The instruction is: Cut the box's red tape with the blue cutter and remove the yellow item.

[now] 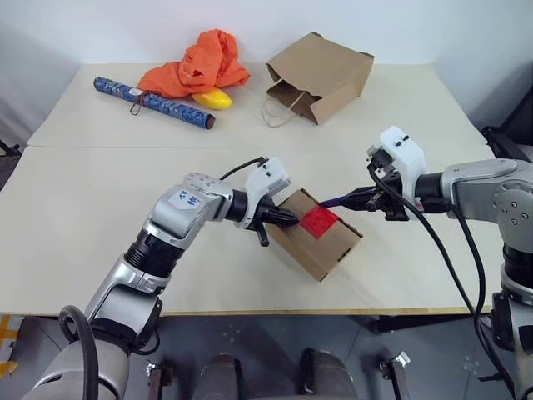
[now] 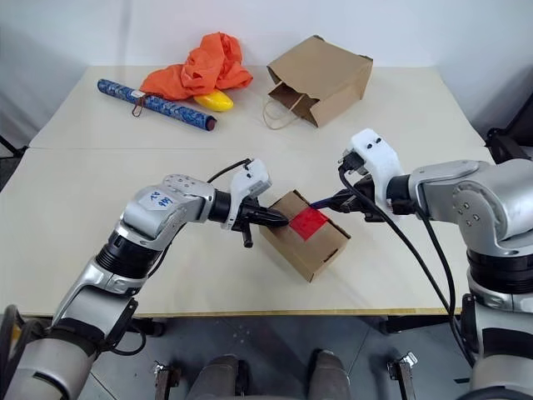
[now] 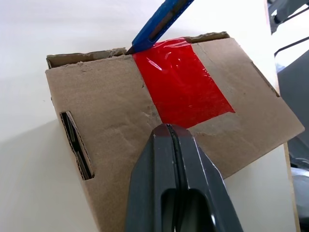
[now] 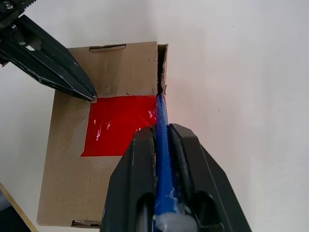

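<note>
Blue cutter [image 4: 161,145] clamped in right gripper [image 4: 163,137] jaws, tip at red tape [image 3: 181,79] edge on box [image 1: 315,235]; left gripper [image 3: 169,133] jaws closed empty, pressing box lid.

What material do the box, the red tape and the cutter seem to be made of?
Box: matte brown corrugated cardboard; fluted edges show.
Red tape: glossy plastic film, probably; it wrinkles and glints.
Cutter: smooth blue body, likely plastic.

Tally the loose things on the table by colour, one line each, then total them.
Brown: 2, box, paper bag
Blue: 1, patterned roll
Orange: 1, cloth
Yellow: 1, oval object
Total: 5
</note>
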